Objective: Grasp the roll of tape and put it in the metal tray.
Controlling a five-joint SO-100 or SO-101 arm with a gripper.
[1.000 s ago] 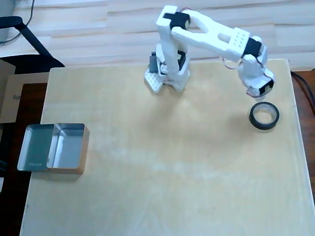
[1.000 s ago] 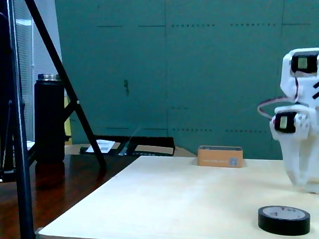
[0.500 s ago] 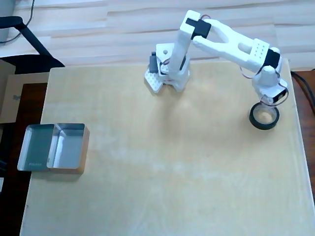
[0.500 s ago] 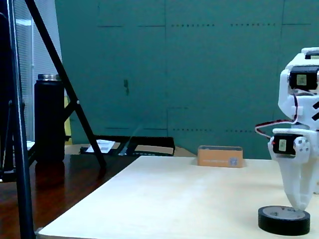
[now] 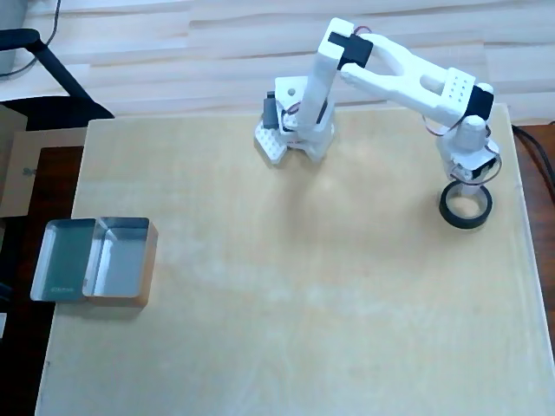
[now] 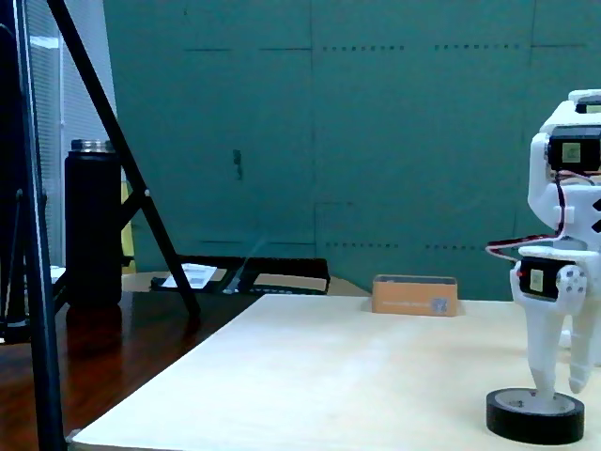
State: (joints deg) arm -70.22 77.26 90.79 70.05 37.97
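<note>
The roll of tape (image 5: 466, 208) is a black ring lying flat near the right edge of the wooden table; it also shows in the fixed view (image 6: 535, 417). My white gripper (image 5: 468, 185) points down right over it. In the fixed view the gripper (image 6: 561, 387) is open: one finger (image 6: 543, 371) reaches down into the ring's hollow, and the other finger (image 6: 580, 366) hangs at the ring's far side with its tip just above the rim. The metal tray (image 5: 94, 260) stands at the table's far left with both compartments empty. In the fixed view the tray (image 6: 414, 295) is small and distant.
The arm's base (image 5: 293, 134) is bolted at the table's back edge. The table's right edge (image 5: 526, 225) lies close to the tape. Off the table in the fixed view are a black bottle (image 6: 93, 221) and a tripod leg (image 6: 131, 160).
</note>
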